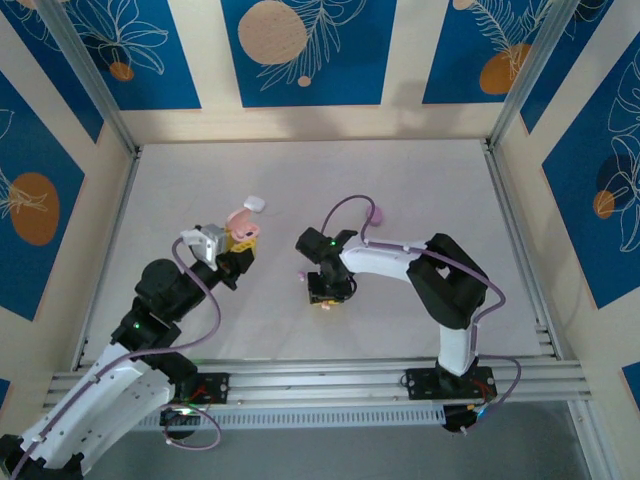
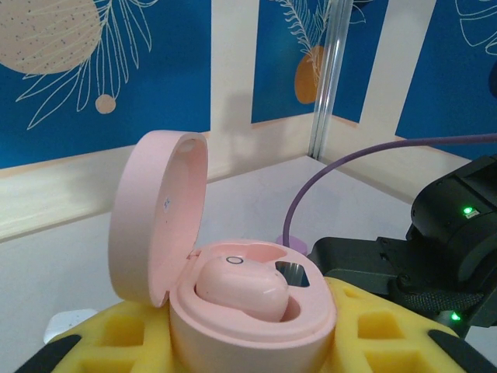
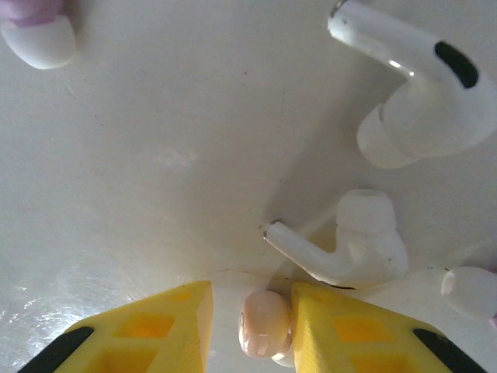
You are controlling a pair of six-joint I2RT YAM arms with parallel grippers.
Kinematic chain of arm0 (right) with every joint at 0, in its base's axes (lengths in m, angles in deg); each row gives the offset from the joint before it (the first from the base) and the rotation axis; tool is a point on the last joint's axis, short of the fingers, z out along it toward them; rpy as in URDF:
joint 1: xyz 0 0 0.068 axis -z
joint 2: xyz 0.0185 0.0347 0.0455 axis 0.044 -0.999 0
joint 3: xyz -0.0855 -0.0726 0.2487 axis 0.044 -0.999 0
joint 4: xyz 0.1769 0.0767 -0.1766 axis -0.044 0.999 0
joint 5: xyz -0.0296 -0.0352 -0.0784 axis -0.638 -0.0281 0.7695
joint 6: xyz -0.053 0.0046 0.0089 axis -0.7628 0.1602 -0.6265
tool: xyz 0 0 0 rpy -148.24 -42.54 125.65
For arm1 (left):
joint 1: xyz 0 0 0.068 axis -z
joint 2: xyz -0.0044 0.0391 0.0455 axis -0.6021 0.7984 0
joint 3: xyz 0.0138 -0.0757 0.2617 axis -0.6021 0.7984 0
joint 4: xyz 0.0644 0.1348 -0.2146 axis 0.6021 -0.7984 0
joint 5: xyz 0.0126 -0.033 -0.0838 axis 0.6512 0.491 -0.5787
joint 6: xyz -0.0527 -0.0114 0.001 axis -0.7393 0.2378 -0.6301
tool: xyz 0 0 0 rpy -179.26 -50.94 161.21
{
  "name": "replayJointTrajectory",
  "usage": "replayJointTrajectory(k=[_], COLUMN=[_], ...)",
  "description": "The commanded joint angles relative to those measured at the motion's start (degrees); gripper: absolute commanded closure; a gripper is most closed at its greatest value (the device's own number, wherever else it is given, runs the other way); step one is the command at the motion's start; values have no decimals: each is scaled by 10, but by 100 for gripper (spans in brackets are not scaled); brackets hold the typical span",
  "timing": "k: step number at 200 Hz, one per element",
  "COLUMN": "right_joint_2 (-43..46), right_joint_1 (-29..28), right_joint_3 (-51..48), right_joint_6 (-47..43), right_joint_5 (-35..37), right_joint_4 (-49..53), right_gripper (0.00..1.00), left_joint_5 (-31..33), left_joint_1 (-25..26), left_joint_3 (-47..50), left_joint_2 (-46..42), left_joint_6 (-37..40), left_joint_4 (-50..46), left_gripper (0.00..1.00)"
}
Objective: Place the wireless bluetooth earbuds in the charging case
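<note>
The pink charging case (image 2: 155, 210) stands with its lid open, and my left gripper (image 2: 247, 342) is shut on its base between yellow fingers (image 2: 373, 330). One pink earbud (image 2: 245, 287) sits in the case, beside an empty socket (image 2: 293, 273). In the top view the left gripper (image 1: 240, 252) holds the case (image 1: 242, 225) above the table. My right gripper (image 1: 325, 298) points down at the table. Its jaws (image 3: 252, 299) are open around a second pink earbud (image 3: 265, 322), which touches the right finger, with a gap to the left one.
Two white stemmed earbuds (image 3: 361, 245) (image 3: 423, 93) lie just beyond the right fingers. A purple bud with a white tip (image 3: 39, 35) lies far left and another bud (image 3: 470, 289) at the right edge. A white case (image 1: 253, 203) and a purple case (image 1: 377, 214) lie farther back.
</note>
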Motion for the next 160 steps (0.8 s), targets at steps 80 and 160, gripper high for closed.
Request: replayJointTrajectory(k=[80,160], right_joint_2=[-37,-37], right_joint_1=[-10,-19], right_joint_3=[43,48], right_joint_6=[-38,-53], right_joint_5=[24,29], right_joint_4=[58,83], right_gripper=[74,73], left_joint_5=[-11,-15], left_joint_1=[-4,-5], left_joint_3=[-6,-6], left_joint_2=[-1,3], left_joint_6=[-4,-9], left_joint_4=[17,22], left_gripper=[71,71])
